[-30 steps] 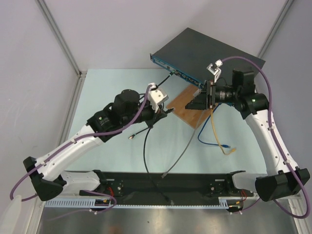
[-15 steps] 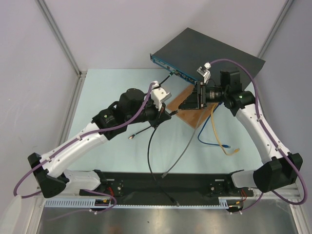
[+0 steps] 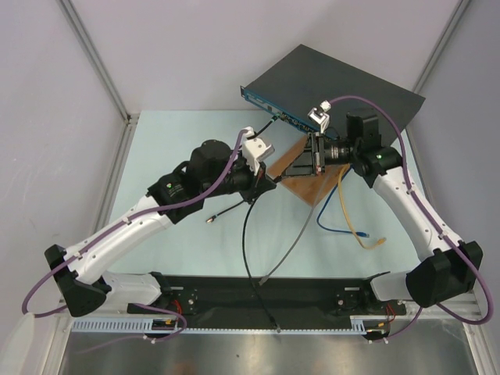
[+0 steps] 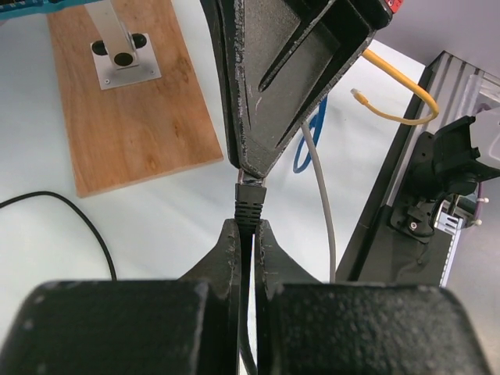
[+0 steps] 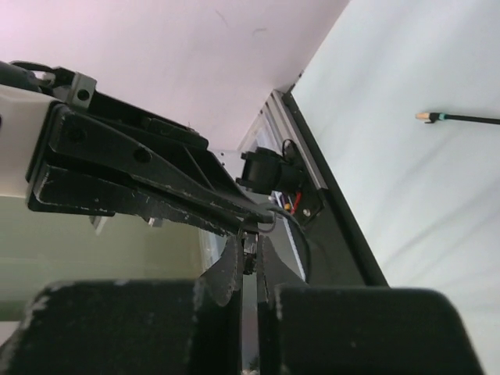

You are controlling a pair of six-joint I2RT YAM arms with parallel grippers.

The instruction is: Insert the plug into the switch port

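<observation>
Left wrist view gives us the plug (image 4: 248, 205) best: a black boot with a clear tip, held off the surface (image 4: 156, 219) between both pincers. The left pincer (image 4: 248, 231) is clenched on the boot from behind. The right pincer (image 4: 248, 166) comes in from the opposite side, its jaws closed on the clear tip as far as we can make out. The right wrist view shows the same tip-to-tip meeting, with something small nipped between its fingers. The plug's long axis runs along the line joining the two pincers, and its black cable (image 3: 246, 234) trails back toward the near edge.

From above, the switch (image 3: 344, 82) sits at the far right, its teal front face (image 3: 281, 112) angled toward the left arm. The plug hangs in front of that face and apart from it, near the edge of the wooden board (image 3: 308, 183). We judge that its axis lies closer to along the port row than square to it, so the coming move turns on swinging the tip round to face the sockets. The right arm is nearer the switch, but the left arm is the one to carry the plug in.
</observation>
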